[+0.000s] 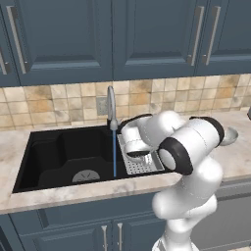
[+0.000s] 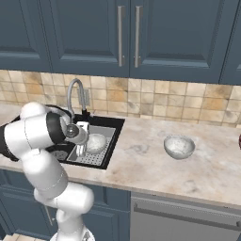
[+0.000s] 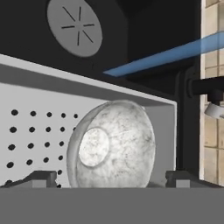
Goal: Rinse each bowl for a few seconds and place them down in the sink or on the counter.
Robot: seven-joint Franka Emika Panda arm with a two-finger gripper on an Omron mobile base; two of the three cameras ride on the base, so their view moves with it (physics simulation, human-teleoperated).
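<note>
Hand [image 3: 111, 179] open, bowl [image 3: 114, 146] between fingertips — on tray [image 3: 35, 113]

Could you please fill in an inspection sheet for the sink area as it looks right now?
Surface: beige marbled counter, black sink set into it.
Job's things: one bowl lies tipped on the grey perforated tray in the sink; second bowl upright on the counter, right of the sink.
Clutter: nothing seen.
Grippers: gripper open, its fingertips either side of the tray bowl, holding nothing.
Cables: nothing seen.
Surroundings: faucet running, blue stream falling into the basin beside the tray; tan tiled wall; dark blue cabinets above.
</note>
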